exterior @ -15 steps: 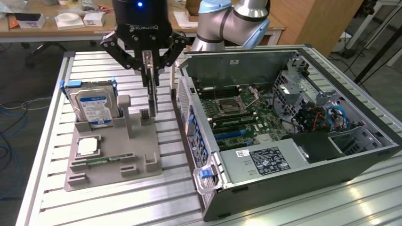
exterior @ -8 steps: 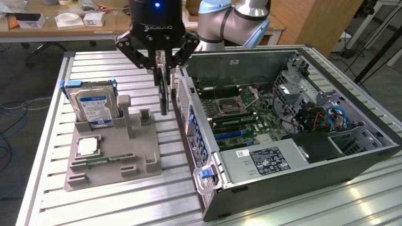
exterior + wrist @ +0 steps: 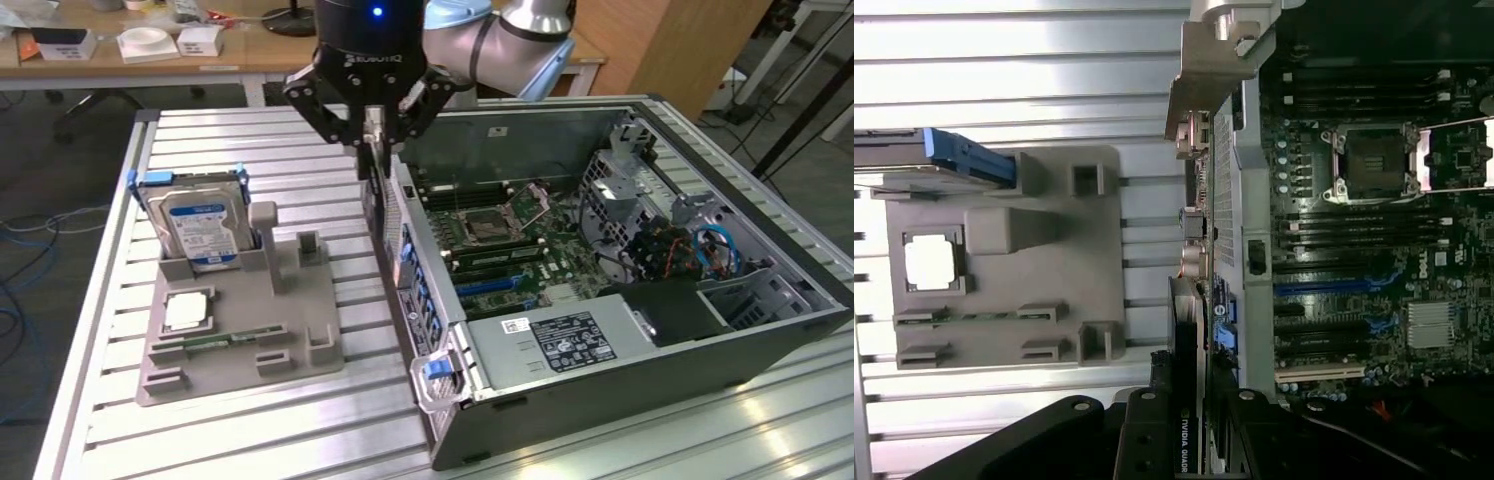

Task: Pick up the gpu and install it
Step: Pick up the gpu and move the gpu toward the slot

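A blue-labelled hard drive (image 3: 200, 225) stands upright in a grey fixture tray (image 3: 300, 325), near a CPU chip (image 3: 187, 312) and a memory stick (image 3: 224, 340), on a slatted table (image 3: 200, 430).

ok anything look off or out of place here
Nothing looks spilled or damaged. The gpu, clamped edge-on in the gripper, hangs at the rear wall of the open case, not over the motherboard slots; the hard drive stands upright in the grey holder.
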`<state>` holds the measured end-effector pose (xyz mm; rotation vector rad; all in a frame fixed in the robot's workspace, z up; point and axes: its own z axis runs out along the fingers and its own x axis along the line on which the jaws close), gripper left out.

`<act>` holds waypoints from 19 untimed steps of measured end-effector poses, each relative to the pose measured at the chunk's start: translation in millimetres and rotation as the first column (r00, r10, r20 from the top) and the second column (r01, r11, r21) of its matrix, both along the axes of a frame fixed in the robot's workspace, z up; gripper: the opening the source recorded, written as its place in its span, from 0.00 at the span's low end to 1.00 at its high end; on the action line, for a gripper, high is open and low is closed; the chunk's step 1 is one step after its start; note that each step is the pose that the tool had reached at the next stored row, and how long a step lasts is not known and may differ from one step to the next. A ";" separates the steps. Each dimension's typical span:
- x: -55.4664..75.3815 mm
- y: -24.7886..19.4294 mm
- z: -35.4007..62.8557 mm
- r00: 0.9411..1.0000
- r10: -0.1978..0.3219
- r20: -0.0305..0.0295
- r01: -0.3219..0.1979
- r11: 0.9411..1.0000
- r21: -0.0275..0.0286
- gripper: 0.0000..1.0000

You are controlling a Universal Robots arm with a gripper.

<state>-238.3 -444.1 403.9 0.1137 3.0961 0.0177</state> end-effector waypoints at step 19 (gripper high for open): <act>66.3 0.0 -0.5 1.000 0.000 0.000 0.000 1.000 0.000 0.26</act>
